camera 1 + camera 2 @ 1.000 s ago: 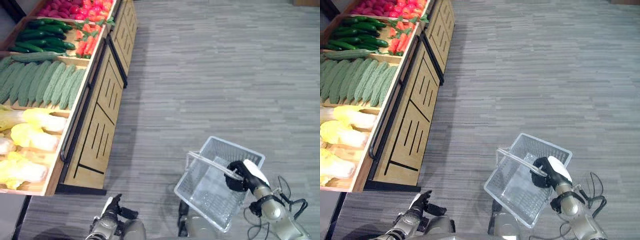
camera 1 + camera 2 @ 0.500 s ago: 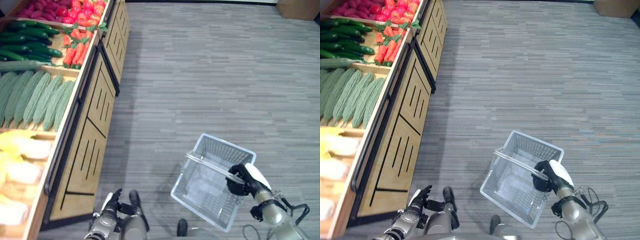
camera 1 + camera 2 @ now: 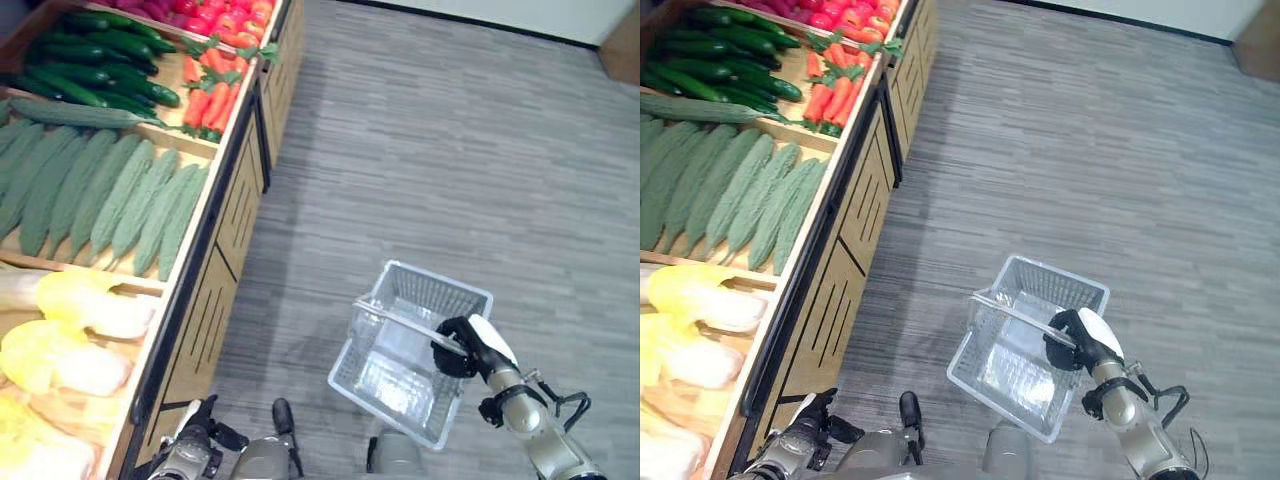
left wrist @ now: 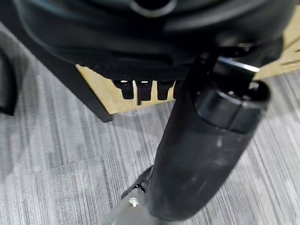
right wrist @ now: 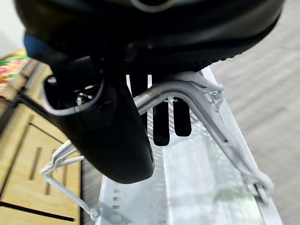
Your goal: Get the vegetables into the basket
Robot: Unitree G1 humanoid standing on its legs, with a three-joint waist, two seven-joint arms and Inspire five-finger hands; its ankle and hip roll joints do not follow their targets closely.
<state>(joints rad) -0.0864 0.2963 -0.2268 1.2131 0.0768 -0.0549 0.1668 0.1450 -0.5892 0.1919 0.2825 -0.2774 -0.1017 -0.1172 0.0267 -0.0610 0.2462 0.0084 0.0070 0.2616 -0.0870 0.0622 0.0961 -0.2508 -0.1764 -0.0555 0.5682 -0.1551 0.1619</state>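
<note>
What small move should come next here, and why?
Probably turn the body left to face the wooden stand: the basket hangs empty by its handle from the right hand, while the left hand is low beside the stand, holding nothing.

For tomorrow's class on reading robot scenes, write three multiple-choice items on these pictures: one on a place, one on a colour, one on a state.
1. Where do the carrots lie?
A. in the basket
B. on the wooden stand
C. on the floor

2. What colour are the cabbages?
A. pale yellow
B. red
C. blue

3. What is the right hand doing?
A. hanging open
B. holding a cucumber
C. gripping the basket handle

Key: 1 B, they sit in a bin of the stand; 2 A, yellow-white leaves; 3 C, its fingers curl round the handle of the basket.
</note>
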